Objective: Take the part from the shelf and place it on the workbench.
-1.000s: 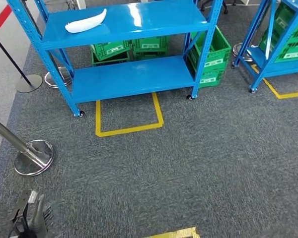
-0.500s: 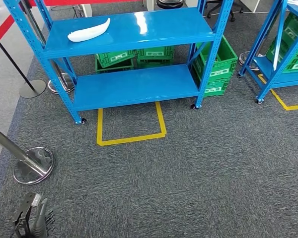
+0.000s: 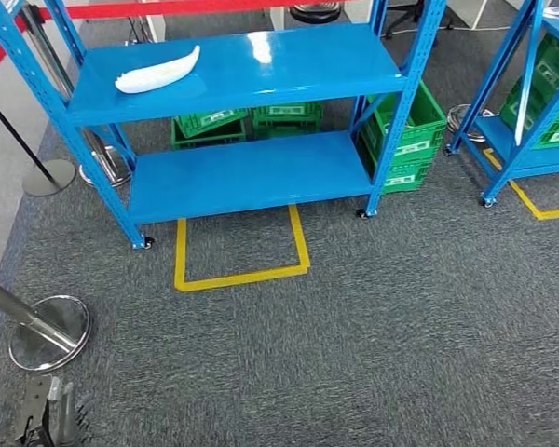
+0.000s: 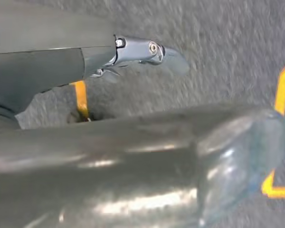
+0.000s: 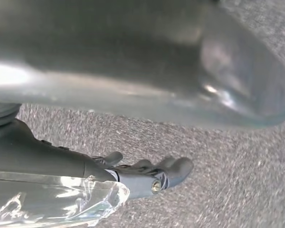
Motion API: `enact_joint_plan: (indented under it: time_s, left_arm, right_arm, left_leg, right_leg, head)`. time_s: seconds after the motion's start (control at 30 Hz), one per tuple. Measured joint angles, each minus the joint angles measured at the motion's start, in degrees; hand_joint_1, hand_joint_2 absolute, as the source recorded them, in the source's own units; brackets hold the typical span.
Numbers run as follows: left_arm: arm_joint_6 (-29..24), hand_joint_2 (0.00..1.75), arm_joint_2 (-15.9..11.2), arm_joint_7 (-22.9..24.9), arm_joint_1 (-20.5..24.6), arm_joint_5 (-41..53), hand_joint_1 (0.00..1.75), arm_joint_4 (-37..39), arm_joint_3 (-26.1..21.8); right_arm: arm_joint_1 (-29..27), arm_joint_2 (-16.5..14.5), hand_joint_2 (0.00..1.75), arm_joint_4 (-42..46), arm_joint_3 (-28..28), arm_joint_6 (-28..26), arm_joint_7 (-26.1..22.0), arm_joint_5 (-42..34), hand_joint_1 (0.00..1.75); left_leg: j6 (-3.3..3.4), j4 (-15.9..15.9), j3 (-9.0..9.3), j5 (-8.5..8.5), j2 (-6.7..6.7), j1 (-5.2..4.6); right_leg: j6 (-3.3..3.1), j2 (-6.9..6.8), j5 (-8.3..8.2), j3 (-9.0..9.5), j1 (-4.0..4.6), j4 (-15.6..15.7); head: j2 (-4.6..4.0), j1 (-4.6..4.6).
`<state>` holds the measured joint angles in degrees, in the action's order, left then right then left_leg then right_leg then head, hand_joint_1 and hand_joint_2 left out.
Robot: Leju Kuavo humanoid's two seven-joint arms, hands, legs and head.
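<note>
The part (image 3: 157, 71) is a long white curved piece lying on the left end of the top board of the blue shelf (image 3: 298, 58), far ahead of me. My left hand (image 3: 49, 424) hangs low at my side over the grey carpet, well short of the shelf. In the left wrist view the left hand (image 4: 134, 156) holds nothing, with a dark finger (image 4: 150, 49) stretched out above the floor. In the right wrist view the right hand (image 5: 141, 71) also holds nothing, its fingers (image 5: 162, 173) apart over the carpet.
Green crates (image 3: 403, 121) sit under and beside the shelf. A yellow tape square (image 3: 238, 253) marks the carpet in front of it. A chrome stanchion base (image 3: 49, 331) stands near my left side, a red belt (image 3: 157, 9) runs behind, and a second blue shelf (image 3: 526, 112) is at the right.
The whole picture has shifted as the camera moved: the shelf sits a little more to the left and closer. My left hand shows lower in the picture. The part lies where it was.
</note>
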<state>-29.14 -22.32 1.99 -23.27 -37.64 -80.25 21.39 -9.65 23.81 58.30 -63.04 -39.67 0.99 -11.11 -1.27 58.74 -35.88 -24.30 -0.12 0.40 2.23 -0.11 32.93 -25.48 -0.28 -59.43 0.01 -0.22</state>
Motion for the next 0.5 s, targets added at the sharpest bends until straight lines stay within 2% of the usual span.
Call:
enact_joint_plan:
  time_s: [0.03,0.07,0.13,0.2,0.23,0.27,0.3,0.37,0.4,0.43,0.5]
  left_arm:
    - [-0.71,0.00,0.70,-0.53,-0.12,0.47,0.00,-0.56,-0.30]
    - [-1.76,0.00,1.73,-1.43,-0.11,1.28,0.00,-1.03,-0.92]
    - [-4.42,0.00,5.16,-3.72,-0.25,5.39,0.00,-1.87,-3.31]
    - [-4.73,0.00,9.09,-5.97,-1.50,12.61,0.00,-2.76,-5.94]
    - [-3.30,0.00,10.70,-7.48,-2.67,16.17,0.00,-3.12,-6.89]
    - [-1.01,0.00,12.28,-9.42,-3.98,19.11,0.00,-3.31,-7.76]
    - [1.63,0.00,13.75,-11.31,-4.98,21.28,0.00,-3.30,-8.71]
    - [5.99,0.00,16.54,-13.36,-5.76,24.45,0.00,-2.99,-11.29]
    - [7.53,0.00,17.69,-13.60,-5.78,25.88,0.00,-2.83,-12.83]
    - [8.77,0.00,18.86,-13.92,-5.74,27.38,0.00,-2.59,-14.52]
    - [11.65,0.00,21.29,-15.81,-4.94,31.73,0.00,-1.29,-18.71]
  right_arm:
    - [-0.73,0.02,0.00,0.88,1.56,0.00,-0.13,0.90,0.00]
    - [-1.62,0.03,0.00,1.99,3.33,0.00,-0.49,2.05,0.00]
    - [-4.38,-0.02,0.00,5.21,7.94,0.00,-1.82,3.81,0.00]
    - [-7.62,-0.78,0.00,8.54,13.83,0.24,-4.30,3.23,0.00]
    - [-8.81,-1.67,0.00,9.47,17.16,0.75,-6.11,2.39,0.00]
    - [-9.45,-2.86,0.00,9.80,20.96,1.67,-8.19,1.65,0.00]
    - [-9.62,-4.16,0.00,9.63,24.83,2.91,-10.08,1.28,0.00]
    - [-9.55,-6.42,0.00,8.99,31.75,5.61,-12.37,2.03,0.00]
    - [-9.61,-7.39,0.00,8.77,34.48,6.75,-12.79,2.82,0.00]
    - [-9.75,-8.31,0.00,8.70,36.88,7.81,-13.06,3.67,0.00]
    - [-10.25,-10.38,0.00,9.27,41.57,10.01,-13.39,5.62,0.00]
  left_leg:
    - [0.43,-0.18,0.59,-0.27,-0.07,0.11]
    - [0.88,-0.24,1.24,-0.63,-0.09,0.16]
    - [1.60,-0.33,2.49,-1.61,-0.18,0.15]
    - [1.84,-0.33,3.80,-2.89,-0.42,0.07]
    - [1.82,-0.33,4.66,-3.61,-0.50,0.05]
    - [1.75,-0.33,5.69,-4.39,-0.46,0.05]
    - [1.67,-0.33,6.77,-5.20,-0.37,0.06]
    - [1.38,-0.30,8.57,-6.85,-0.35,0.04]
    - [1.12,-0.37,9.19,-7.57,-0.51,-0.05]
    - [0.81,-0.56,9.74,-8.11,-0.66,-0.15]
    - [0.13,-0.85,10.62,-8.22,-0.87,-0.32]
  right_leg:
    - [0.29,0.00,-0.12,0.03,-0.01,-0.89]
    - [0.50,0.01,0.06,-0.93,-0.03,-2.70]
    - [0.77,0.03,2.10,-4.89,-0.05,-9.24]
    - [0.97,0.06,5.47,-9.78,-0.02,-15.27]
    - [1.00,0.07,6.43,-11.40,0.00,-16.20]
    - [1.00,0.07,6.20,-12.25,0.01,-15.30]
    - [0.96,0.07,4.54,-12.38,0.01,-12.80]
    - [0.73,-0.01,-1.94,-11.89,-0.03,-6.27]
    - [0.47,-0.06,-4.35,-11.62,0.02,-4.08]
    - [0.15,-0.09,-5.99,-11.37,0.06,-2.91]
    - [-0.59,-0.14,-6.01,-10.66,-0.01,-2.36]
  head:
    - [0.00,0.07]
    - [0.00,0.17]
    - [-0.01,0.32]
    - [-0.01,0.35]
    - [-0.01,0.37]
    - [-0.01,0.36]
    - [-0.01,0.36]
    - [-0.01,0.44]
    - [-0.01,0.52]
    - [-0.01,0.56]
    - [-0.01,0.56]
